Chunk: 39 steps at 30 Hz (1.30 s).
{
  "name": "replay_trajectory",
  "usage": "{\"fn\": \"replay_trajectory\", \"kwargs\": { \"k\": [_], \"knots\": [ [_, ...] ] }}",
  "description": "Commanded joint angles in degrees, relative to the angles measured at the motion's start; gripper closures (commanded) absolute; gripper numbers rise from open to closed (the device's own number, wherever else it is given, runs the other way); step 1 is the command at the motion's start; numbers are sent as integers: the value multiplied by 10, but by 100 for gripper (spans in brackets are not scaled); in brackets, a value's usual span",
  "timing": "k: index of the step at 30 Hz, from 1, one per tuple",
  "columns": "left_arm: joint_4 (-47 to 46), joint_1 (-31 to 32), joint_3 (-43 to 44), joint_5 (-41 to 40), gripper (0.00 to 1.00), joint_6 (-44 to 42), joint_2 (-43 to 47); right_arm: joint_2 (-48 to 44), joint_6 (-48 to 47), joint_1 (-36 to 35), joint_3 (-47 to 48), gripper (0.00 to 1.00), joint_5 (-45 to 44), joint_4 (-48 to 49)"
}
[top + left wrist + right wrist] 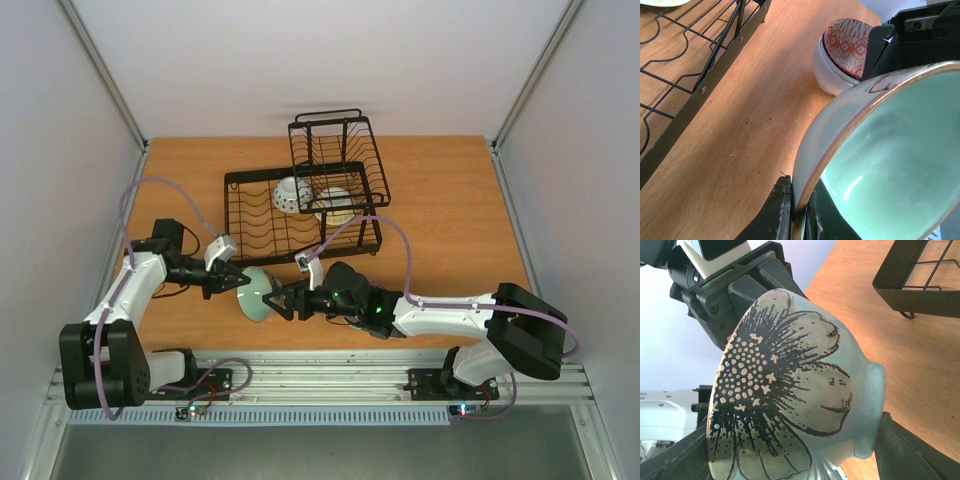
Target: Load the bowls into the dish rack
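Just in front of the dish rack (255, 225), on its near side, a pale green bowl (257, 296) was held turned on its side between the two grippers. Its rim was pinched by the left gripper (237, 283), which was clamped on it, with one finger inside the bowl and one outside, as was seen in the left wrist view. The right gripper (281, 300) was set around the same bowl from the opposite side. Its fingers (905, 455) were spread wide, one by the rim and one against the foot, and whether the bowl was actually squeezed by them could not be told. A black flower was seen painted on the bowl's outer wall.

Inside the dish rack's lower basket, toward its far end, a white patterned bowl (291, 194) and a cream bowl (336, 203) were lodged side by side, close by the raised basket (340, 150). Outside the dish rack, near its front edge but apart from it, a red-patterned bowl (847, 47) was seen on the desk (440, 220), partly hidden behind the right gripper.
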<state>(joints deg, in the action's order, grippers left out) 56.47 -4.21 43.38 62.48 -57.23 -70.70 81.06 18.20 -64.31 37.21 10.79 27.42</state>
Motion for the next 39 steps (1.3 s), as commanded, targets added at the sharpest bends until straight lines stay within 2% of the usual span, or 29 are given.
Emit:
{"fn": "replay_trajectory", "kwargs": {
  "k": [1,3,4,5,8,9,12,18,22,26,32,39],
  "knots": [
    [-6,5,-4,68,99,14,14,-1,-16,-11,19,98,53,38],
    [-16,5,-7,64,99,23,18,-6,-30,-16,34,99,38,-9],
    [-24,6,-10,61,96,27,21,-11,-44,-21,45,99,20,-42],
    [-37,5,-14,57,88,35,26,-17,-62,-30,58,99,-2,-81],
    [-102,6,-35,35,51,91,49,-32,-116,-54,104,99,-67,-189],
    [-130,5,-44,24,45,110,60,-34,-131,-61,123,99,-87,-218],
    [-210,5,-66,-10,38,182,91,-37,-170,-71,169,99,-143,-307],
    [-348,4,-104,-126,31,311,134,14,-260,-81,298,99,-270,-483],
    [-441,-17,-122,-227,29,390,136,74,-324,-82,377,99,-344,-535],
    [-494,-62,-127,-311,27,456,132,157,-376,-81,472,99,-409,-579],
    [-537,-129,-128,-335,26,517,119,273,-442,-64,602,99,-481,-608],
    [-549,-150,-129,-339,25,537,113,402,-482,-34,759,99,-515,-682]
  ]
}}
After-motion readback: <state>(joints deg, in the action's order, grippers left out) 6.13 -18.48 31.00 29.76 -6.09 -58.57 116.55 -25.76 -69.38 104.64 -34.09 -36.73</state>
